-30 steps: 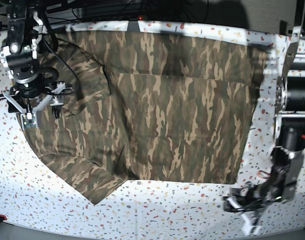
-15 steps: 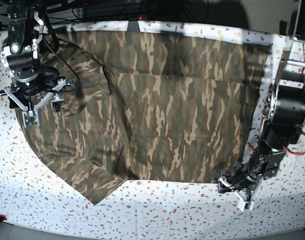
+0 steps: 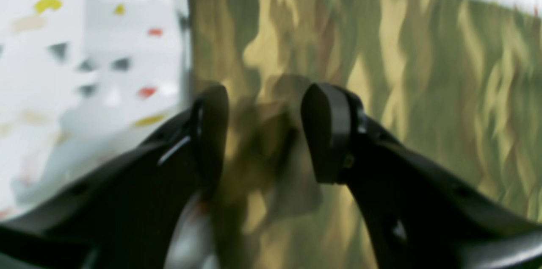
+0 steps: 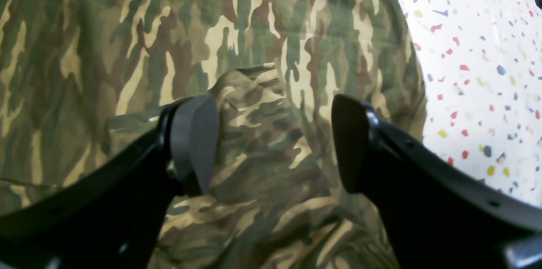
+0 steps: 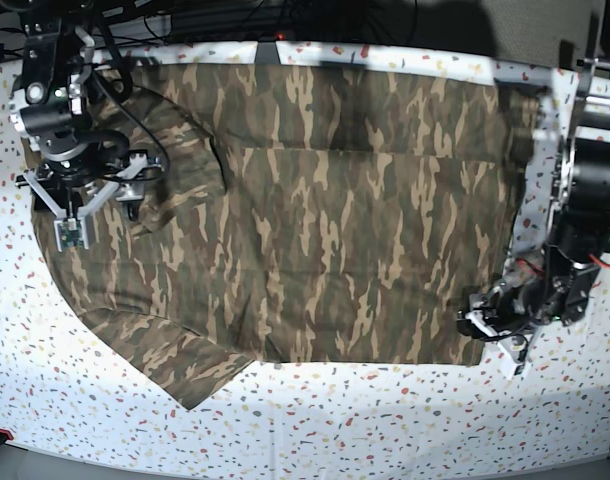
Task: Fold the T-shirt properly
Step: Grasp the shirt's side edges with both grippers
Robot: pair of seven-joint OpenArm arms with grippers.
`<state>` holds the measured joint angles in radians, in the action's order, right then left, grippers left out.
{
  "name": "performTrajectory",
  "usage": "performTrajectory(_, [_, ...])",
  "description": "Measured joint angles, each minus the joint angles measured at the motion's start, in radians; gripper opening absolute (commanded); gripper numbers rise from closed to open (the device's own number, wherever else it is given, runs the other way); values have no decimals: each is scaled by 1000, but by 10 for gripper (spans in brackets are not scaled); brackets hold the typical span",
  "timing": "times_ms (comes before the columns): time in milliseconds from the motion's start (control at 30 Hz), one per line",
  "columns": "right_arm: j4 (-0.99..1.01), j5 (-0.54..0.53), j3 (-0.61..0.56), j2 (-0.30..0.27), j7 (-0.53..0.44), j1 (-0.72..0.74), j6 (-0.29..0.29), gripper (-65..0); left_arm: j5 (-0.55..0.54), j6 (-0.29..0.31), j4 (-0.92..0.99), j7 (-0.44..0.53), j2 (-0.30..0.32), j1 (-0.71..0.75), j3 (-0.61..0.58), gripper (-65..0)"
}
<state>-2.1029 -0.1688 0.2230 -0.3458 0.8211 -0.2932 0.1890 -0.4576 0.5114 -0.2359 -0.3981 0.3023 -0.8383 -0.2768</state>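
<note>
1. Black plastic fingers of the left gripper (image 3: 262,133) stand spread, with nothing pinched between them; it hangs over the near right corner of the T-shirt (image 5: 355,210), right at the hem edge where cloth meets the table cover (image 5: 365,410).
2. In the base view this left gripper (image 5: 490,325) sits at the shirt's near right corner.
3. The right gripper (image 4: 275,142) is also spread wide and holds nothing; below it lies a small raised fold of the T-shirt (image 4: 254,91), with the shirt's curved edge just to its right.
4. In the base view the right gripper (image 5: 90,205) hovers over the far left part of the shirt, near a sleeve.
5. The shirt lies spread flat across most of the table, camouflage in olive, brown and tan streaks, with a sleeve pointing toward the near left.
6. The table cover is white, speckled with small red, yellow and grey chips.
</note>
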Motion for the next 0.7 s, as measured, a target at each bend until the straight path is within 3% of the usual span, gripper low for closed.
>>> performTrajectory(67, [0,-25,0,0,-26,0,7,-235,-91,61,-143,-89,59,61,-1,-345])
performTrajectory(100, [0,-25,0,1,-35,1,10,-235,-130,64,-223,-112,87,99,-2,-345])
performTrajectory(200, [0,-48,-1,1,-35,7,11,-235,-139,49,-430,-82,160,197,-4,-345])
performTrajectory(267, [0,-47,0,0,-36,7,10,-235,-116,-4,-503,-57,184,242,-3,-345])
performTrajectory(367, [0,-60,0,0,-38,8,10,-235,-111,-21,-518,-5,180,285,-5,-345])
performTrajectory(567, [0,-72,0,48,-22,7,10,-235,-71,-21,-520,0,100,284,-5,-345])
performTrajectory(667, [0,-71,0,53,-22,7,10,-235,21,-39,-522,-8,61,316,-5,-345])
performTrajectory(700, [0,-71,0,53,-21,7,10,-235,57,-56,-522,36,57,340,-5,-345])
